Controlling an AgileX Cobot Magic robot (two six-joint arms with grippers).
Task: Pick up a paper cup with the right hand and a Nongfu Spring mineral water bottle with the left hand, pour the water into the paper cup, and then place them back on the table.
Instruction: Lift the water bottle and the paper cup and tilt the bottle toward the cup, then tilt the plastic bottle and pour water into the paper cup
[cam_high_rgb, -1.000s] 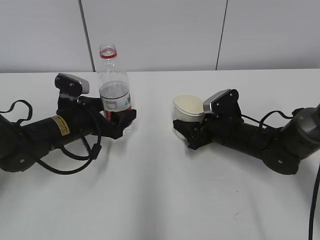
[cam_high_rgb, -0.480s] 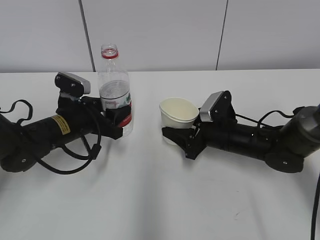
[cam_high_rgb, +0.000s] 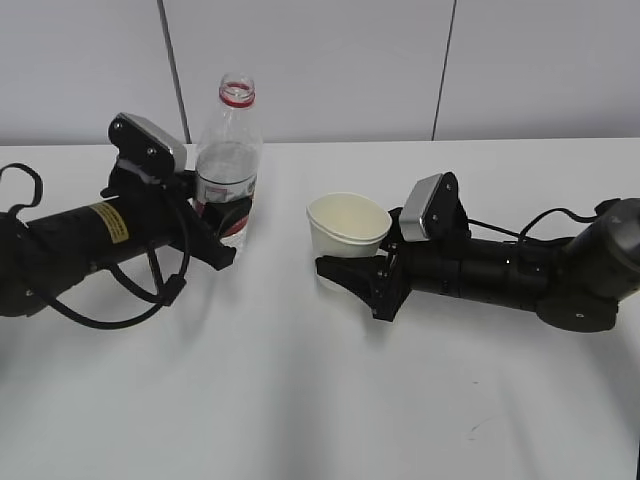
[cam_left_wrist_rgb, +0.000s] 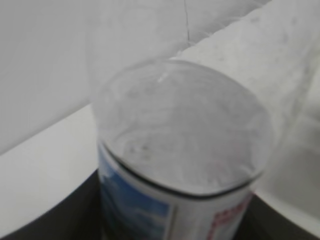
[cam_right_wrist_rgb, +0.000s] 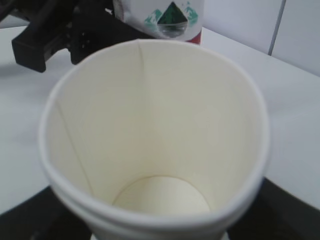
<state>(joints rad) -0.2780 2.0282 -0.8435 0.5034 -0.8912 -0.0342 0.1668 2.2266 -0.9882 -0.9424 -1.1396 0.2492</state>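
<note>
The surface (cam_high_rgb: 300, 400) under me is plain white and matte, with a few faint scuff marks toward the near right and soft shadows beneath both my arms. Behind it stands a pale grey panelled wall (cam_high_rgb: 320, 60), split by two thin dark seams.

My left gripper (cam_high_rgb: 225, 225) is closed around the lower body of the bottle (cam_high_rgb: 228, 165), over its label. The bottle has no cap, its red neck ring tips a little to the right, and it sits on the left side of the surface; I cannot tell whether its base touches the surface. From my left wrist, the clear rounded shoulder of the bottle (cam_left_wrist_rgb: 182, 135) fills the view, with the blue-and-white and red edge of the label below it and dark gripper parts at either side.

My right gripper (cam_high_rgb: 350, 270) is closed on the cup (cam_high_rgb: 346, 228), gripping its lower part. The cup is near the middle of the surface, tilted with its mouth leaning right, away from the bottle, and the two stay apart. From my right wrist I look straight down into the cup (cam_right_wrist_rgb: 155, 145): cream walls, a vertical seam, a dry bare bottom. Beyond its rim sit the bottle's label with a green triangle (cam_right_wrist_rgb: 172, 15) and my left gripper's black fingers (cam_right_wrist_rgb: 55, 35).
</note>
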